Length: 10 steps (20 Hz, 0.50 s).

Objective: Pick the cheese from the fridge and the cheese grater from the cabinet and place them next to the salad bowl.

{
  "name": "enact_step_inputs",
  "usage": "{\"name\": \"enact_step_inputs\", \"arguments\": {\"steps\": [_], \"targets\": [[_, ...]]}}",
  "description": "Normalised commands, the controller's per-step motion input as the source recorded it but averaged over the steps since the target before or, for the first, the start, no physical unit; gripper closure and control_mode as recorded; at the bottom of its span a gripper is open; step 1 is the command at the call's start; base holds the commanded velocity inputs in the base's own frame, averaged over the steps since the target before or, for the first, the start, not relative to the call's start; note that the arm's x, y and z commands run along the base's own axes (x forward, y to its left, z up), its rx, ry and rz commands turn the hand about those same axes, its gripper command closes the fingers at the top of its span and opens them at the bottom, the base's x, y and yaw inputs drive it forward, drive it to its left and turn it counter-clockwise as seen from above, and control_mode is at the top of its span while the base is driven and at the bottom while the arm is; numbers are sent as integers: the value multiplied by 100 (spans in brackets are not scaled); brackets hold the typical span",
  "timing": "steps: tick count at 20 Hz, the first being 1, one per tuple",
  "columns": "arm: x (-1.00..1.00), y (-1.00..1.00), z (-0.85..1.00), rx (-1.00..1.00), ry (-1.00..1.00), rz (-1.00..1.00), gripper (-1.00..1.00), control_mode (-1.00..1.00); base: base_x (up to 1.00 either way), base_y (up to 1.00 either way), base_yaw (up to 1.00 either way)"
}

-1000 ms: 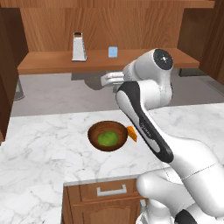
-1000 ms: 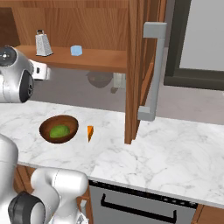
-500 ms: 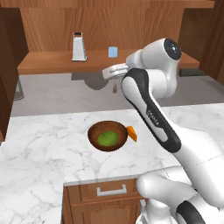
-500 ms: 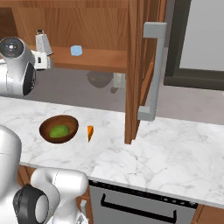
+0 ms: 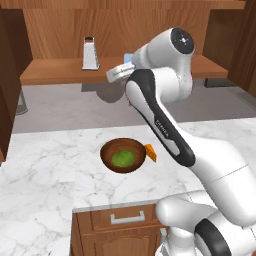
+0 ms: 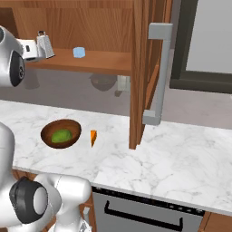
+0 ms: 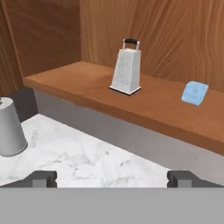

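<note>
we are up at the cabinet (image 5: 60,72) shelf, with the fingers (image 7: 111,178) spread wide apart and empty, their dark tips low in the hand view. the grater (image 7: 126,68) stands upright on the shelf at about twelve o'clock from the fingers, well apart from them, with a small blue cup (image 7: 194,93) off at two o'clock on the same shelf. in the left base view the grater (image 5: 90,54) sits at ten o'clock from the hand. the cheese (image 5: 151,153) already lies on the marble table (image 5: 45,170), just beside the bowl (image 5: 123,155) at its three o'clock, so we judge that half done and the grater the part in hand. we expect the grater to be light, stiff and hollow, with slick metal faces that taper toward the top, so a pinch high on the body could slide upward. we would take hold low to mid on the two broad faces, or across the dark handle on top, which looks thin. being tall on a narrow foot, it may tip if one finger touches first. a grey canister (image 7: 10,127) stands on the table at nine o'clock, clear of our path.
</note>
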Motion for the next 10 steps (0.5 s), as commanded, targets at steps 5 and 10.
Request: {"name": "enact_step_inputs", "arguments": {"steps": [5, 10], "targets": [[7, 24, 22, -9, -14, -3, -100, -100, 0, 0, 0], [4, 20, 11, -3, -1, -12, -100, -100, 0, 0, 0]]}}
